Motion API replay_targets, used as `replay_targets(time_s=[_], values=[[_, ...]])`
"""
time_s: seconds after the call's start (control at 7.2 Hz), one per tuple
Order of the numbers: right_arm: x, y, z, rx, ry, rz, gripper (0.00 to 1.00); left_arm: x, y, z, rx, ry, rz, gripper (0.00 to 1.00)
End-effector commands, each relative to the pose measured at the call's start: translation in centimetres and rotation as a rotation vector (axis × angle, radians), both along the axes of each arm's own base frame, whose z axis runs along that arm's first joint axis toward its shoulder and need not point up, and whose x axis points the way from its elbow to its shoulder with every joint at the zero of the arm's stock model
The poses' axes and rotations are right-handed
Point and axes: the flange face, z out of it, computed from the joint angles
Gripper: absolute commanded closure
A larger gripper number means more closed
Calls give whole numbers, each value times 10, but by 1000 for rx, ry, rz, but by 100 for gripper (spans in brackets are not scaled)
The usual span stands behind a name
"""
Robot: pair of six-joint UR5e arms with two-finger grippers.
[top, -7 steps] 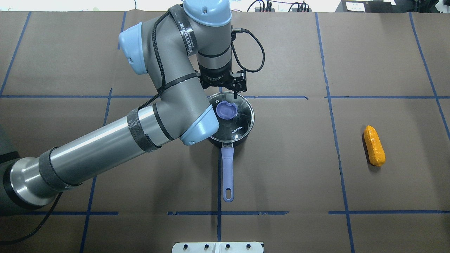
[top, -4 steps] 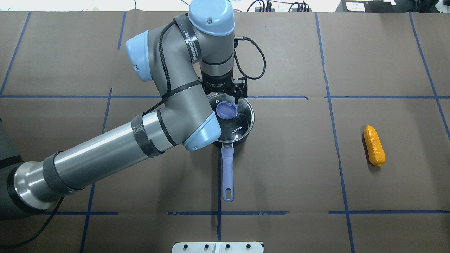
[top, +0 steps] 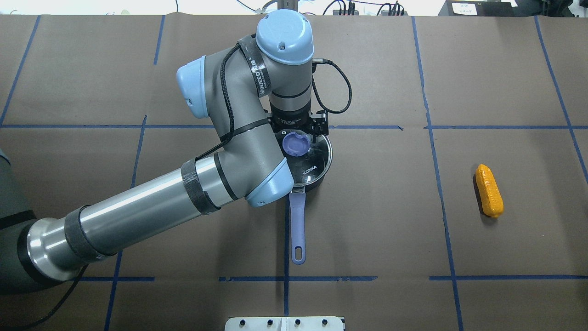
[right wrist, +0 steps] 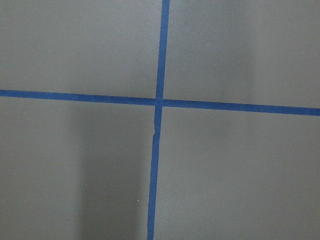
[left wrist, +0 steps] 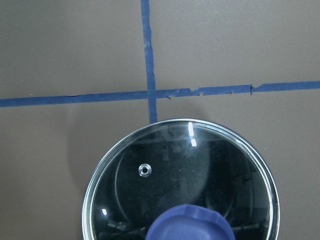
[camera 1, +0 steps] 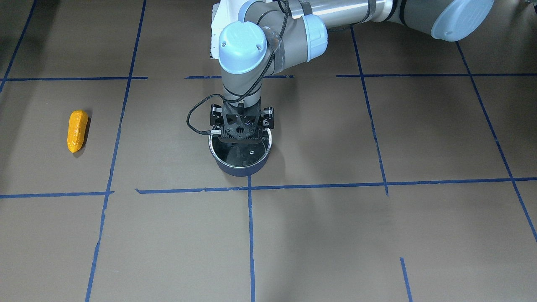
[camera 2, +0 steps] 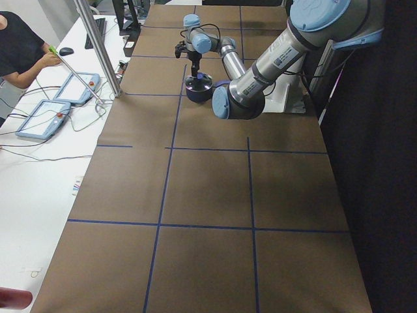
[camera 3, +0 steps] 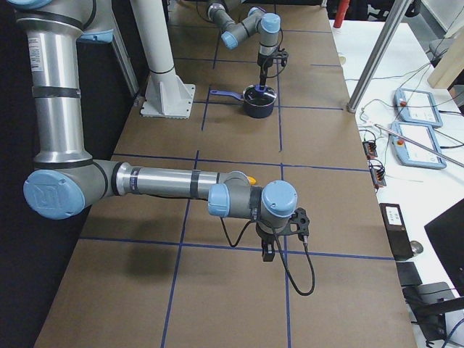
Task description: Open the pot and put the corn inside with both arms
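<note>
Lidded navy pot [top: 316, 162] stands upright; orange corn [top: 489, 191] lies well to its right.

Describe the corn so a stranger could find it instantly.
Start at the brown table with its blue tape grid, seen from overhead. From the lidded pot at its centre, go right past one tape line. There lies the corn, alone: a bumpy orange-yellow cob, the only orange thing there.

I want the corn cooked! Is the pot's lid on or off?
On. The glass lid sits flat on the pot, its purple knob up.

A brown table [top: 390, 220] bears blue tape lines [top: 505, 127].
</note>
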Motion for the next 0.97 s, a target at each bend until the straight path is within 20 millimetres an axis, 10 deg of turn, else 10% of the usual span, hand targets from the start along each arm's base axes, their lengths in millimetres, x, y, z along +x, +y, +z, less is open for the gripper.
replay_targets(time_s=[0.0,0.83], values=[[0,-1,0,-2,0,2,0,8,3,4,-5,-1,4,0],[0,-8,-7,9,0,4,0,11,6,7,-8,-3,7,13]])
